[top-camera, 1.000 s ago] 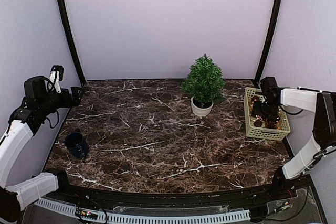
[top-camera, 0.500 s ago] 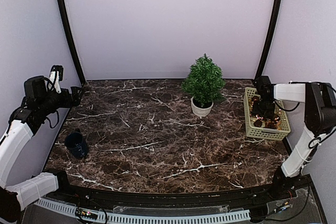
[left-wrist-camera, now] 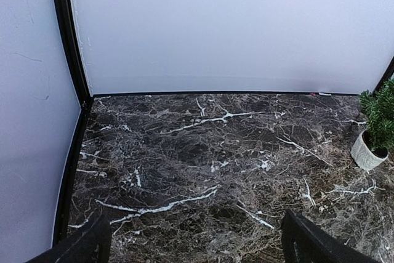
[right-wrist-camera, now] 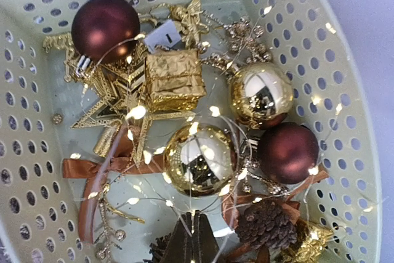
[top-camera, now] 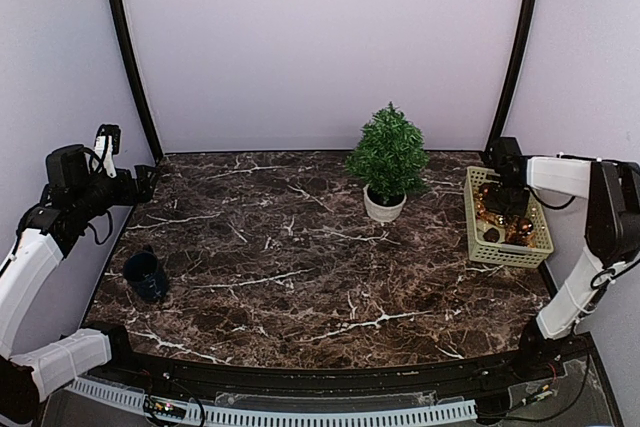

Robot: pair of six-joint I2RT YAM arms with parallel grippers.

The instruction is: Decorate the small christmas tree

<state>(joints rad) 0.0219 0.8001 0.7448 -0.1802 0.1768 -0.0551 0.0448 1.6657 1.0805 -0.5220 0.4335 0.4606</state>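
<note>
1 dk marble tbl (top-camera: 300,277) — lilac walls (top-camera: 320,47)

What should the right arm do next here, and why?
Probably lift the right gripper slowly straight up out of the basket: its jaws are shut low among the ornaments and light string, and the small christmas tree looks bare.

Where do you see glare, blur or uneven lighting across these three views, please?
Right wrist: sharp, with bright glare spots on the gold baubles and glowing fairy lights. Left wrist: evenly lit, marble table crisp, left pincer's fingers dark and soft. Top external: soft, even light; basket contents tiny.
</note>
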